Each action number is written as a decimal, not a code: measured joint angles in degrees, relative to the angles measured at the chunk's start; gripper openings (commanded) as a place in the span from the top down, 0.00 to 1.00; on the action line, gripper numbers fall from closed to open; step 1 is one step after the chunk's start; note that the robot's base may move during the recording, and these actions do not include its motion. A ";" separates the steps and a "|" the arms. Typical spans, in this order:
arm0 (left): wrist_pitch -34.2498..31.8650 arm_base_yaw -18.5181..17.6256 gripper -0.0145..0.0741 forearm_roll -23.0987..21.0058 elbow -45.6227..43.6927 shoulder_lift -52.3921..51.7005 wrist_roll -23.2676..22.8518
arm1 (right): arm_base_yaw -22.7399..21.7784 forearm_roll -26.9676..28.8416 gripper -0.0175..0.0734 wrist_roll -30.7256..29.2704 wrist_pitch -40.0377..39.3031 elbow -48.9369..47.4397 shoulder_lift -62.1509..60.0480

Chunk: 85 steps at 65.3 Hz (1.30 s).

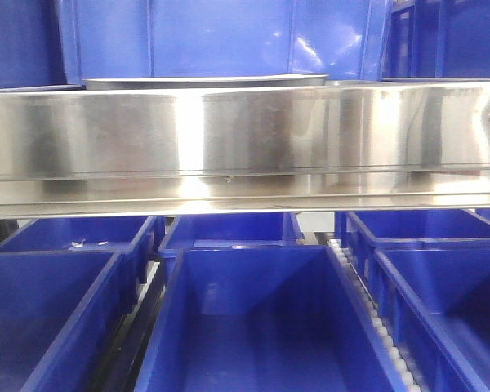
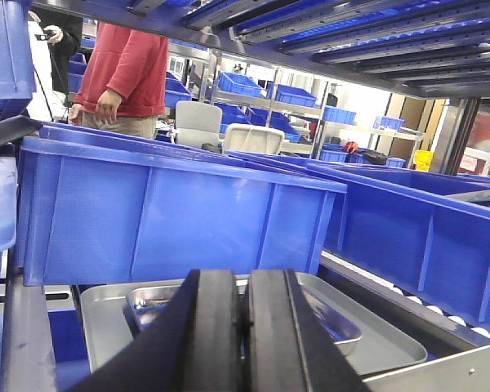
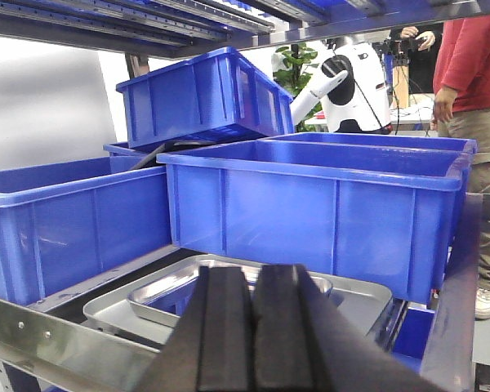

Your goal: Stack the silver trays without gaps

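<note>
Seeing the small silver tray [image 2: 229, 304] lying askew inside the large silver tray [image 2: 392, 347] on the shelf, both jaws pressed together and empty, I judge I should square it before seating it flat

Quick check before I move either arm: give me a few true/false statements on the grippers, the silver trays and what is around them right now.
1. The left gripper is shut with nothing between its fingers. True.
2. The right gripper is clamped on a tray rim. False: it is shut and holds nothing.
3. A smaller silver tray lies inside a larger silver tray. True.
4. The silver trays sit inside a blue bin. False: they rest on the shelf in front of a blue bin.
5. A person in a red top stands in the background. True.
6. The steel shelf rail hides the blue bins below it. False: those bins are in plain view.
</note>
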 measured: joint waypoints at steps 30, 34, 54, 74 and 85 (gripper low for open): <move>-0.04 0.00 0.84 0.00 0.00 0.00 0.00 | -19.27 14.91 0.90 -24.27 -9.41 23.33 -15.78; -0.04 0.00 0.84 0.00 0.00 0.00 0.00 | -22.48 18.05 0.90 -26.80 -11.25 26.72 -17.20; -0.14 0.00 0.84 0.00 0.00 0.00 0.00 | -30.94 20.95 0.90 -28.63 -13.85 35.84 -17.58; -0.14 0.00 0.84 0.00 0.00 0.00 0.00 | -33.11 21.05 0.90 -27.53 -13.34 35.98 -17.66; -0.14 0.00 0.84 0.00 0.00 0.00 0.00 | -33.34 21.05 0.90 -27.53 -13.34 35.98 -17.66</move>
